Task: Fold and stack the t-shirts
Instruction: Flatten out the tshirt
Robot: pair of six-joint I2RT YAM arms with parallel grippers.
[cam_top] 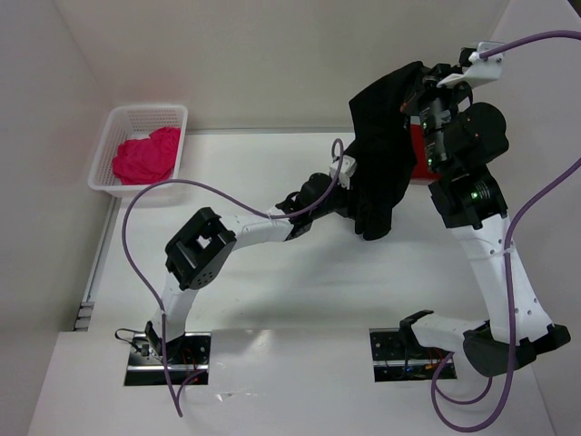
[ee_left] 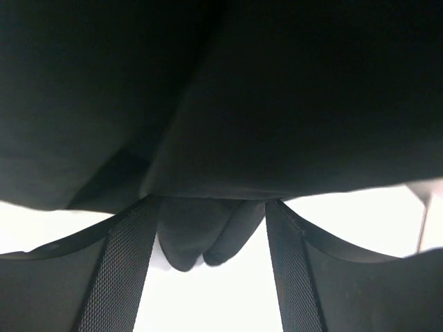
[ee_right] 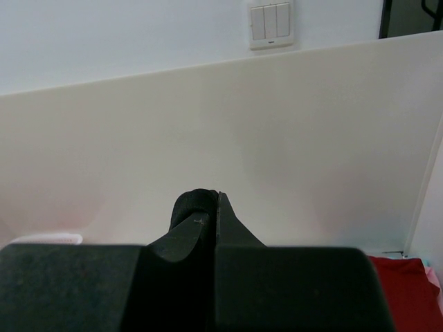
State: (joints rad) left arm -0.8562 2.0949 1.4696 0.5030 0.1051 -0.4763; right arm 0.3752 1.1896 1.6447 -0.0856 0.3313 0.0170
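Black t-shirt (cam_top: 381,154) hangs bunched in the air at about 1 o'clock over the table (cam_top: 272,300), top end up by the right gripper (cam_top: 419,91), bottom end drooping toward the table centre. Right gripper is clamped on the black t-shirt; the right wrist view shows both fingers pressed together with a wad of black cloth pinched at their tips. Left gripper (cam_top: 349,202) sits at the shirt's low end, 7 o'clock from the right one. In the left wrist view its fingers (ee_left: 124,270) stand apart, a rounded fold of black cloth dangling between them, not squeezed; the upper part of that view is dark cloth. Dark red t-shirt (cam_top: 418,150) lies flat on the table at 2 o'clock, mostly hidden behind the black one; a red corner shows at 4 o'clock in the right wrist view. Magenta-pink t-shirt (cam_top: 145,156) is crumpled inside the white mesh basket (cam_top: 136,111) at 10 o'clock, well apart from both arms. Wall switch (ee_right: 270,23) shows at 12 o'clock in the right wrist view.
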